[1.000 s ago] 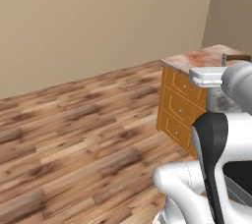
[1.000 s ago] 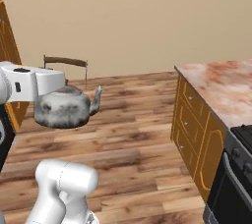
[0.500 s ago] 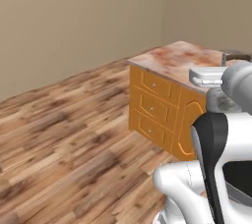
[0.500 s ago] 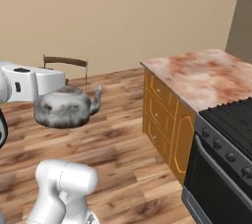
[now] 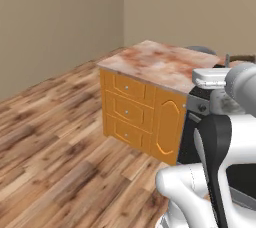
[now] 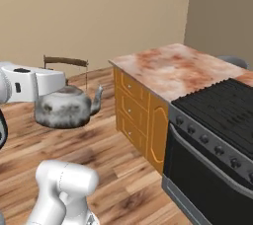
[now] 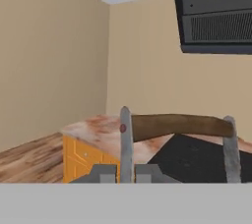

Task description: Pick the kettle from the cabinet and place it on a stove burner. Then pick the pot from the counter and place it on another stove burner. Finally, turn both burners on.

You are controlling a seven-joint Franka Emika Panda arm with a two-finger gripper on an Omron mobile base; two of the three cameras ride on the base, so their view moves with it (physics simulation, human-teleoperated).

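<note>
Kettle (image 6: 64, 106) upright (wooden grip), left of counter (image 6: 168, 68).

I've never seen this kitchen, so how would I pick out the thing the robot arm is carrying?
Find the black range beside the marbled reddish counter; left of both, out over the wooden floor, hangs a small rounded silver-grey kettle. The gripper is shut on its handle. Its short spout and tall loop handle with a brown grip set it apart.

The marbled bench (image 5: 155, 64) stands on orange drawer fronts (image 5: 137, 114) over the wooden floor (image 5: 55, 152). Just beyond it the rim of the grey pot (image 5: 201, 50) peeks up, with the white arm (image 5: 220, 137) close in front.
</note>
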